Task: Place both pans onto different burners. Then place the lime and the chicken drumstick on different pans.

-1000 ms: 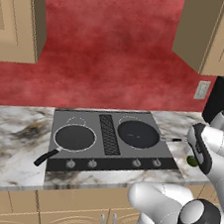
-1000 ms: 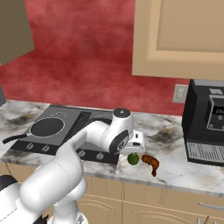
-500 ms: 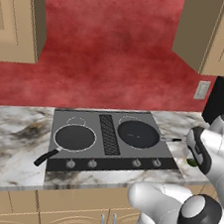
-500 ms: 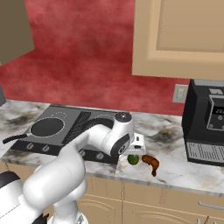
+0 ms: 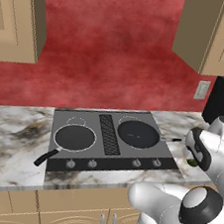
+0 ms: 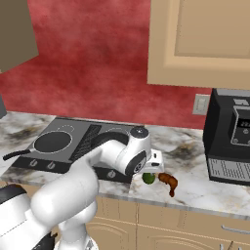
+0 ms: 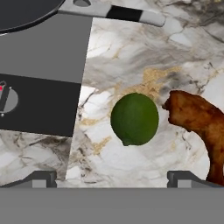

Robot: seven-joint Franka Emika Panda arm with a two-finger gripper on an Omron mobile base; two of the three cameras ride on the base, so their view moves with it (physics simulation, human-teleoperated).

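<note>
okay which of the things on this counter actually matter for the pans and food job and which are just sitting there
Part of the job:
- left pan, on a burner
- right pan, on another burner
- lime, on the counter
- chicken drumstick, right beside the lime
- tool, open above the lime

Just sitting there:
- coffee machine
- wall outlet
- stove knobs

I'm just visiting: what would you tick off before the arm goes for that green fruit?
1. Both pans on separate burners: left pan and right pan each sit on one: ok.
2. Gripper open: ok.
3. Lime lies between the fingertips' line, on the counter: ok.
4. Chicken drumstick lies close beside the lime; touching or not: cannot tell.
5. Pans free to receive food: ok.
</note>
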